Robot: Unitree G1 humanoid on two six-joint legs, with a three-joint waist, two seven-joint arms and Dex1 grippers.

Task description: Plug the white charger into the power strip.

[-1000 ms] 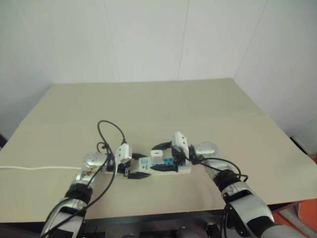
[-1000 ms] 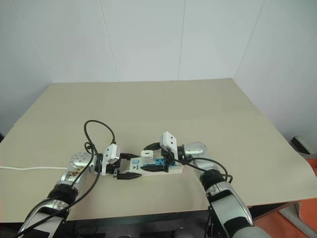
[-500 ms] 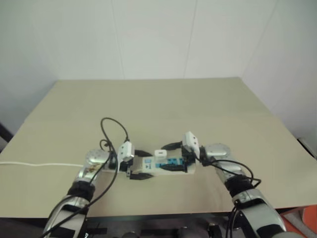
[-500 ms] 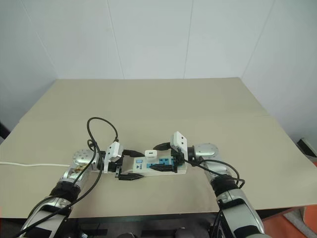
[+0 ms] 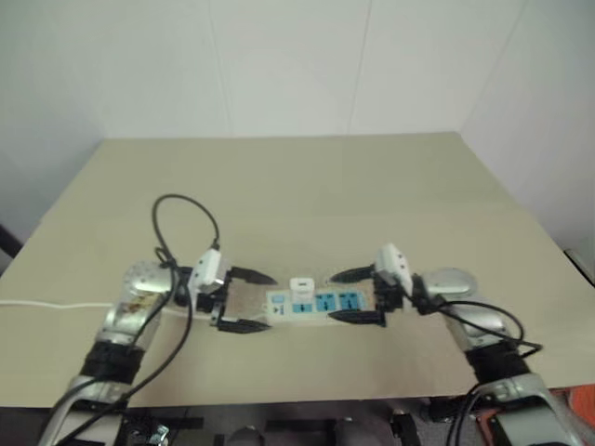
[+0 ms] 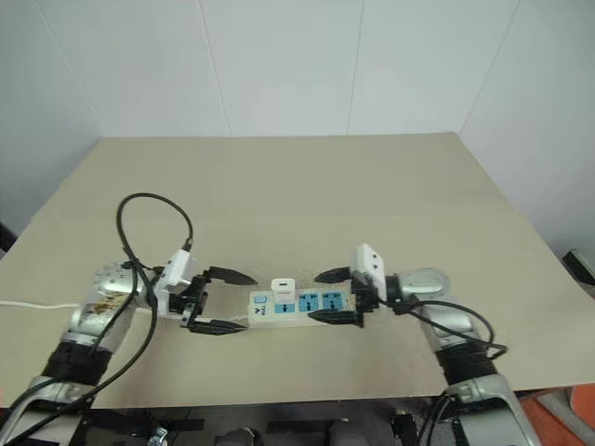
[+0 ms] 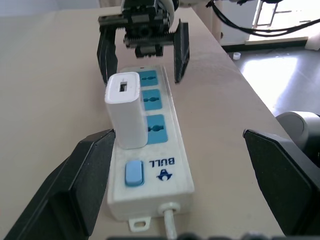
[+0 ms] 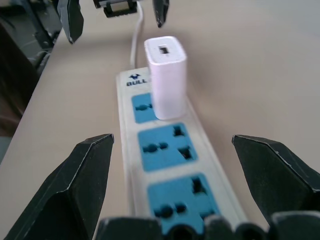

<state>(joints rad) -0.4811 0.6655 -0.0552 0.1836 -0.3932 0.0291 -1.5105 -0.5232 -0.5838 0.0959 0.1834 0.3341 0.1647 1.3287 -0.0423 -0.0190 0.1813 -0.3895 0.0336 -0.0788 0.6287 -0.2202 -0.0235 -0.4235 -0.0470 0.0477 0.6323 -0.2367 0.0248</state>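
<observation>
Beige laminate covers the table [image 6: 297,177], and near its front edge, about midway between the side edges, we see one power strip [image 6: 299,306] lying flat. Its long axis runs parallel to that front edge. The switch end, with a blue button [image 7: 134,173] and the white cord [image 7: 170,227], points toward the table's left edge; the far end points toward the right edge. The cord reappears as a thin white line at the table's left edge [image 6: 28,304].

We count three blue sockets in a row. One white charger [image 6: 283,287] stands upright in the socket nearest the switch, its long axis vertical and its small port facing up. The other two sockets [image 8: 162,144] are bare.

We have two grippers on the scene, one at each end of the strip. Our left gripper [image 6: 221,300] sits off the switch end, pointing along the strip toward the charger, its two black fingers [image 6: 230,275] spread wide and holding nothing. Our right gripper [image 6: 336,296] sits at the opposite end, pointing back the other way, fingers [image 6: 334,275] likewise spread wide, straddling the strip's end without gripping it. Neither touches the charger.
</observation>
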